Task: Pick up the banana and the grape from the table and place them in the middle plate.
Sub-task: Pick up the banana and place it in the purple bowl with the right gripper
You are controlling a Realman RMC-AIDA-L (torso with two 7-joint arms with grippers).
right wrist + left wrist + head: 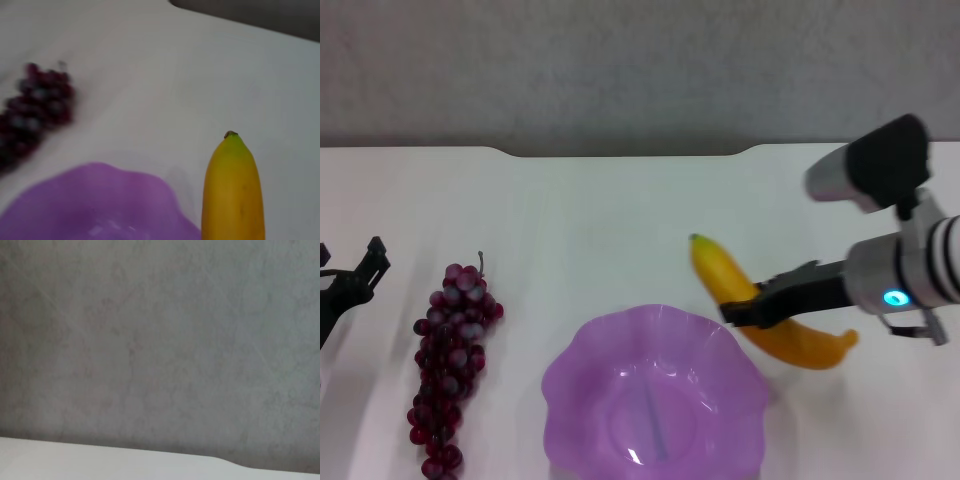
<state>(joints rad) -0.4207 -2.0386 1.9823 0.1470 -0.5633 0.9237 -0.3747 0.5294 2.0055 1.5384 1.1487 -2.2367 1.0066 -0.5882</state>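
your right gripper [745, 310] pinches the banana [775, 320] just right of the middle plate [720, 345]; the grape [450, 365] lies left of it, left gripper [355, 280] beyond, jaws spread

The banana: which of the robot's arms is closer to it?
Right. The right gripper is closed across the banana at mid-length, beside the middle plate. The left gripper sits far off, beyond the grape.
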